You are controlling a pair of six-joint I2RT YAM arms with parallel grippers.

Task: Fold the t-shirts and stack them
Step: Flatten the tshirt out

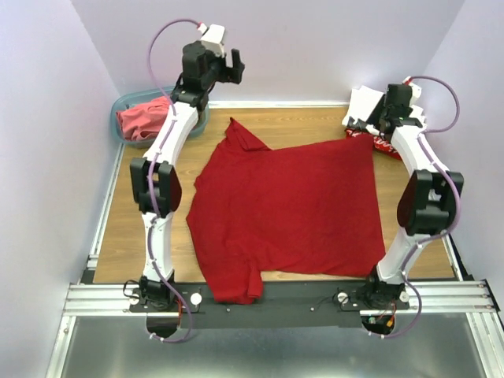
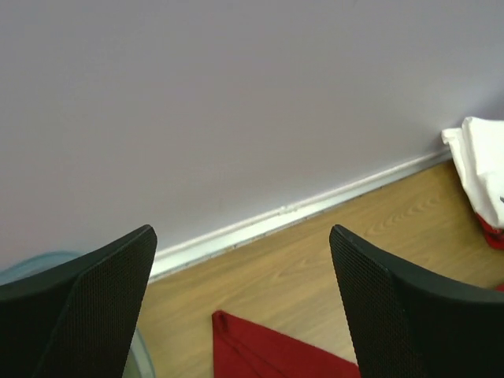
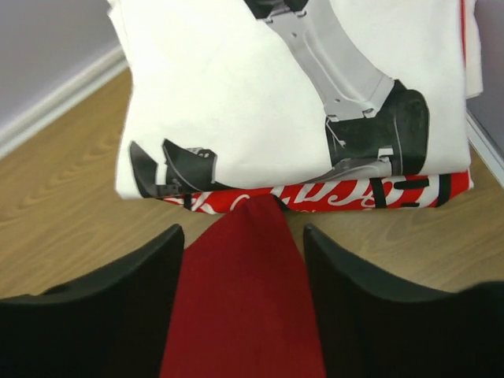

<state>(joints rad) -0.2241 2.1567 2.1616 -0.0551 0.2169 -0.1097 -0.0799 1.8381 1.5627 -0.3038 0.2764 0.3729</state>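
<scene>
A plain deep red t-shirt (image 1: 287, 209) lies spread flat across the table's middle. One sleeve hangs over the front edge. My left gripper (image 1: 227, 67) is raised high at the back left, open and empty (image 2: 242, 236). The shirt's far sleeve tip (image 2: 260, 354) shows below it. My right gripper (image 1: 367, 122) is raised over the shirt's far right corner, open. That corner (image 3: 244, 307) lies below its fingers. Just beyond, a folded white t-shirt with black prints (image 3: 260, 87) sits on a folded red one with white lettering (image 3: 354, 193). A coral-red shirt (image 1: 143, 120) lies bunched in the tub.
The translucent teal tub (image 1: 120, 106) stands at the back left corner, next to the left arm. The folded stack (image 1: 364, 102) sits at the back right against the wall. Lilac walls close the back and both sides. A metal rail runs along the front.
</scene>
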